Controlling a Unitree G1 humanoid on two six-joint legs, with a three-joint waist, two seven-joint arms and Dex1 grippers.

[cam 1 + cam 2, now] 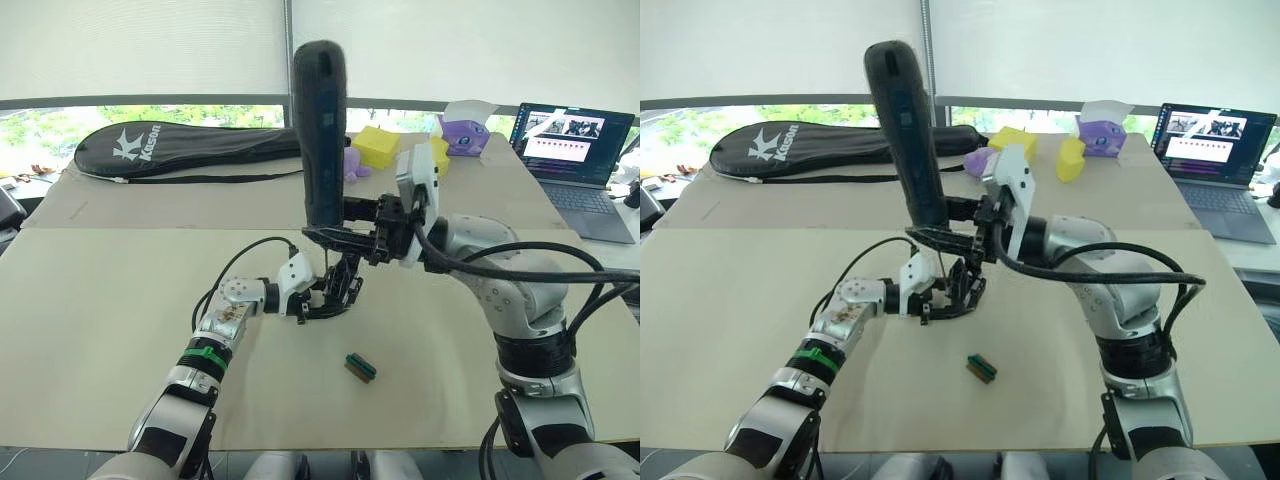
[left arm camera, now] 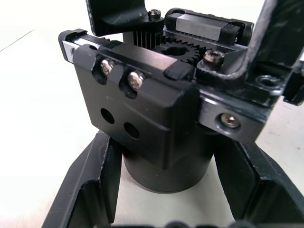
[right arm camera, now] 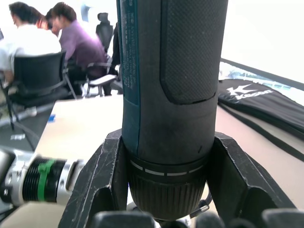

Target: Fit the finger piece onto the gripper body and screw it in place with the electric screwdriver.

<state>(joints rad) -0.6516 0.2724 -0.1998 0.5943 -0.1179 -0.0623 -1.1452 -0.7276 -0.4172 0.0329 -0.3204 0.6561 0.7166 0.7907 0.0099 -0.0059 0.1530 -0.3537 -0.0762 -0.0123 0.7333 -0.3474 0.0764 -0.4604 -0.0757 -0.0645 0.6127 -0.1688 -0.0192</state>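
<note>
Gripper body (image 2: 156,118) sits mid-desk, well in from every edge: rigid black block on a round base, small, probably light, so it'll twist under screwdriving torque unless clamped low. Hold the round base, clear of the exposed gear and screw heads on top. Left claw (image 1: 322,300) does that: fingers (image 2: 95,190) part-spread, closed on the base from both sides.

Electric screwdriver (image 1: 320,130) is stiff, top-heavy, with a textured grip. Right claw (image 1: 352,228) pinches it at the lower collar, fingers (image 3: 102,175) wrapping both sides, tool near upright, thin bit pointing down at the body. Finger piece: can't tell if seated. Green-and-brown block (image 1: 360,367) lies loose nearer the desk's front edge.
</note>
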